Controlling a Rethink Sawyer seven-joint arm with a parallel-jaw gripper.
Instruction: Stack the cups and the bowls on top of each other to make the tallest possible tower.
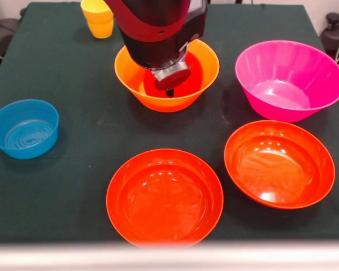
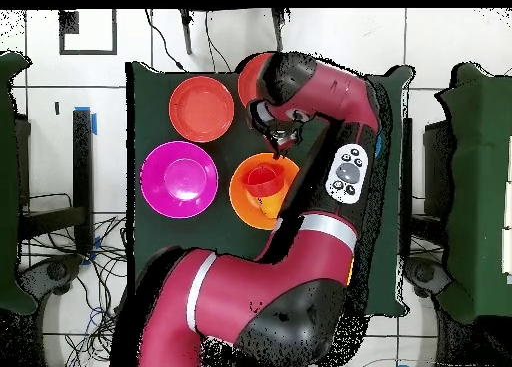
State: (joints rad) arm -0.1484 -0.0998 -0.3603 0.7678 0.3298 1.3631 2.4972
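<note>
A large orange bowl [image 1: 137,79] stands at the far middle of the table and holds a small red-orange vessel [image 1: 193,73]; I cannot tell whether that is a cup or a bowl. My gripper [image 1: 169,90] hangs low over the near edge of this bowl, short of the red piece. In the overhead view the gripper [image 2: 281,146] is at the bowl's [image 2: 243,198] edge, next to the red piece [image 2: 264,176]. A short stack of yellow and orange cups [image 1: 99,18] stands at the far left. No green cup is in view.
A large magenta bowl [image 1: 288,79] stands at the right. Two wide red-orange bowls [image 1: 165,196] [image 1: 279,164] stand near the front edge. A small blue bowl [image 1: 24,129] is at the left. The arm hides part of the table in the overhead view.
</note>
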